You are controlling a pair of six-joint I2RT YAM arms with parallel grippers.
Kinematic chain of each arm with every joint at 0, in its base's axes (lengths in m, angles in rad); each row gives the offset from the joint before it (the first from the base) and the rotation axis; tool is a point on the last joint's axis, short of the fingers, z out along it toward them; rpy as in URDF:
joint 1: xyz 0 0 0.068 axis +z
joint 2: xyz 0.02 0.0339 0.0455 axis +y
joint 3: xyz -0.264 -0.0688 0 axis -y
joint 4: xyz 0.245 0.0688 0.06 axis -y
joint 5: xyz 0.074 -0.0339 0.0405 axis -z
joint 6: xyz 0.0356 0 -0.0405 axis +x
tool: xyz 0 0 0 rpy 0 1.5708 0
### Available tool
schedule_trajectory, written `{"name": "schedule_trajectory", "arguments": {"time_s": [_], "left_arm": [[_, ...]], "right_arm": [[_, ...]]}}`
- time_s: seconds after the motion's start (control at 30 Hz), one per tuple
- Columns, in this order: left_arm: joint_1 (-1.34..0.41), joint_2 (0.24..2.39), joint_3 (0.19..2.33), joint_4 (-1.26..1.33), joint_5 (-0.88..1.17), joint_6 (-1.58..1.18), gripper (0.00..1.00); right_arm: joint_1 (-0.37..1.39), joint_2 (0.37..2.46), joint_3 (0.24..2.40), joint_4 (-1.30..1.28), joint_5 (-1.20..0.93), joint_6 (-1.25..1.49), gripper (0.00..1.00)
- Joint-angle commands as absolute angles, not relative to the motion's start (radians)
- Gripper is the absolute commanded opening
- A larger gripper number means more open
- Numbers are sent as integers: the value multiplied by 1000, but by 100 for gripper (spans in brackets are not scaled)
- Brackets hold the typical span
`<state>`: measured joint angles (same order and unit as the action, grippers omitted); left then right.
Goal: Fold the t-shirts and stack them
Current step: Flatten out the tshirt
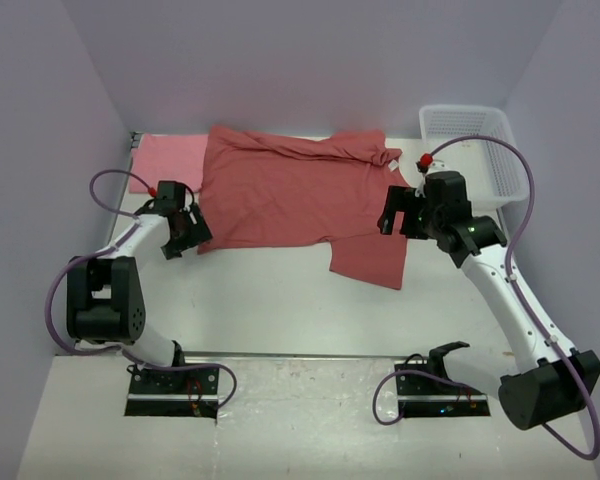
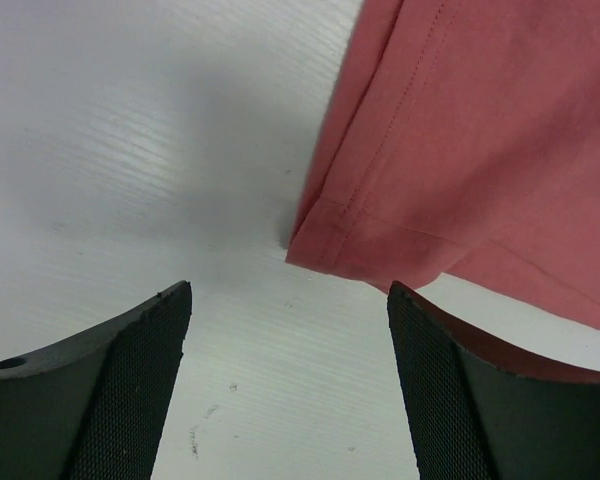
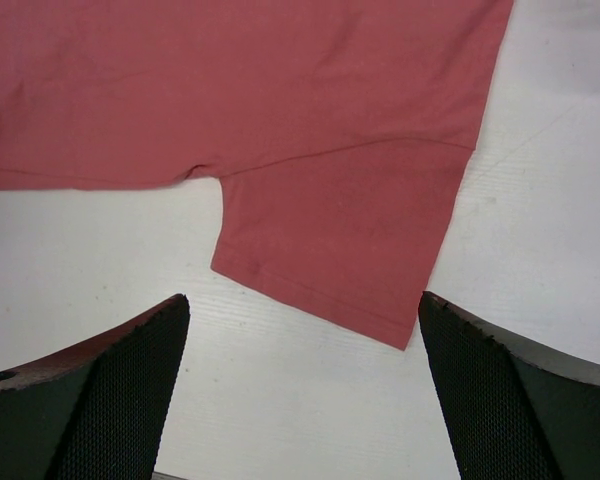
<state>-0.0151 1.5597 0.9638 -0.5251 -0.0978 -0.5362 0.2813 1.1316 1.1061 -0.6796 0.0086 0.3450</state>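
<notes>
Lying flat on the desk, the brick-red t-shirt spreads between the left pincer and right pincer, both released, grasping nothing.

No text, label, brand, number or sign can be read in any view. The brick-red t-shirt shows plain cloth and a small white tag, the pink t-shirt at the far left shows only plain cloth, and the white basket at the far right shows only plain lattice.

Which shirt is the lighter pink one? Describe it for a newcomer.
Go to the white table's far left corner. A pale pink cotton t-shirt lies flat there, beside the spread dusty brick-red t-shirt. It is the lighter, smaller rectangle.
</notes>
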Motion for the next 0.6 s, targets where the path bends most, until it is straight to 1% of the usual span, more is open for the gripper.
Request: {"name": "schedule_trajectory", "arguments": {"time_s": [0.0,0.23,0.43,0.57], "left_arm": [[-8,1561,951,-489,-46,-542,80],[0,1623,957,-462,49,-558,79],[0,1689,994,-479,32,-572,76],[0,1701,994,-482,5,-575,72]], "right_arm": [[285,1095,1115,-644,6,360,96],[284,1092,1112,-650,-2,357,96],[285,1062,1103,-641,-2,354,96],[284,1061,1097,-640,17,353,96]]}}
